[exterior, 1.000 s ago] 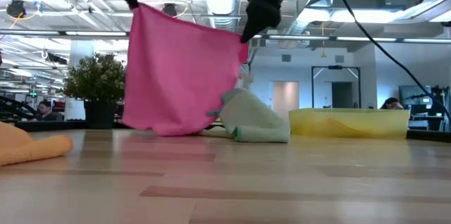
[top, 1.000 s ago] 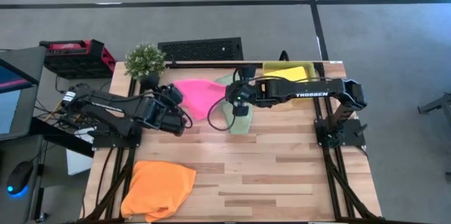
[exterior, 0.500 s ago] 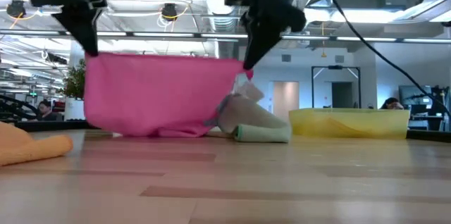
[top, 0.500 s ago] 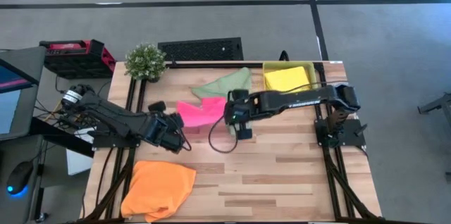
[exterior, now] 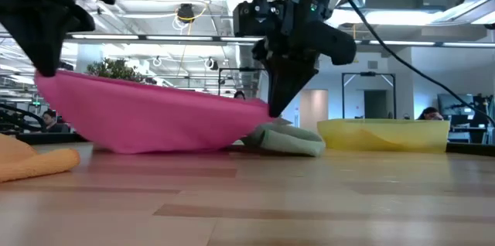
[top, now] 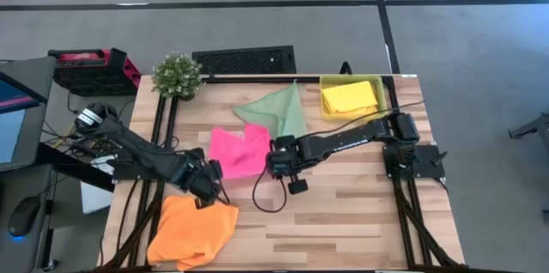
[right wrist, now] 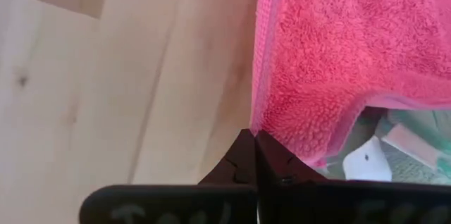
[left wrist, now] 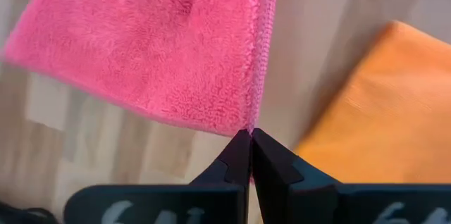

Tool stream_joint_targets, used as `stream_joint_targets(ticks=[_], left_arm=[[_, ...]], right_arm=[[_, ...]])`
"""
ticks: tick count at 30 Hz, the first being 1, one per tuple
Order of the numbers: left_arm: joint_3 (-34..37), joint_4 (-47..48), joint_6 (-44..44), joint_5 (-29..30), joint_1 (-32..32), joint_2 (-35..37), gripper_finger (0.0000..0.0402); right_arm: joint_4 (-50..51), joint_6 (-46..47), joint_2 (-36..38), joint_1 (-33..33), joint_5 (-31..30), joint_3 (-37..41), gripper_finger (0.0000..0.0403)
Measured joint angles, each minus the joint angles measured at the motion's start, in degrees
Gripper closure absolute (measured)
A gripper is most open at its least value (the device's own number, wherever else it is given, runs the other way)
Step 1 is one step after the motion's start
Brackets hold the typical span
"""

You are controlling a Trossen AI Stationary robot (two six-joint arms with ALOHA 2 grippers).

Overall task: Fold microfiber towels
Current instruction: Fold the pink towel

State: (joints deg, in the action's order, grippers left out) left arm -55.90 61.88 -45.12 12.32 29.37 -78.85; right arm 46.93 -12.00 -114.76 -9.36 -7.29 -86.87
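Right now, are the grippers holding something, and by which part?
Yes: the pink towel. The left gripper and the right gripper each pinch one corner of it.

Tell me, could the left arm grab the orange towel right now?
Probably not yet. The left gripper hangs right beside the orange towel with nothing between them, but it is shut on a corner of the pink towel, which the right gripper also holds. It would have to let go first.
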Motion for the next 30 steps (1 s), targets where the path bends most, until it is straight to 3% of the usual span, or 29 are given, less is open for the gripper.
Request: stream_joint_targets(ticks=[10, 20, 30], left_arm=[[0.0, -0.29, -1.65, -1.08, 1.54, 0.0, 0.0401], [0.0, 0.5, -1.92, -3.44, 1.54, 0.0, 0.0401], [0.0, 3.65, -5.63, -6.32, 1.57, 0.0, 0.0401]], right_arm=[[-0.78, 5.04, 0.63, -0.67, -0.04, 0.0, 0.0376], [-0.1, 3.86, 0.11, -0.79, -0.61, -0.35, 0.0303], [4.03, 1.44, 0.11, 1.97, -3.43, -6.56, 0.0243]])
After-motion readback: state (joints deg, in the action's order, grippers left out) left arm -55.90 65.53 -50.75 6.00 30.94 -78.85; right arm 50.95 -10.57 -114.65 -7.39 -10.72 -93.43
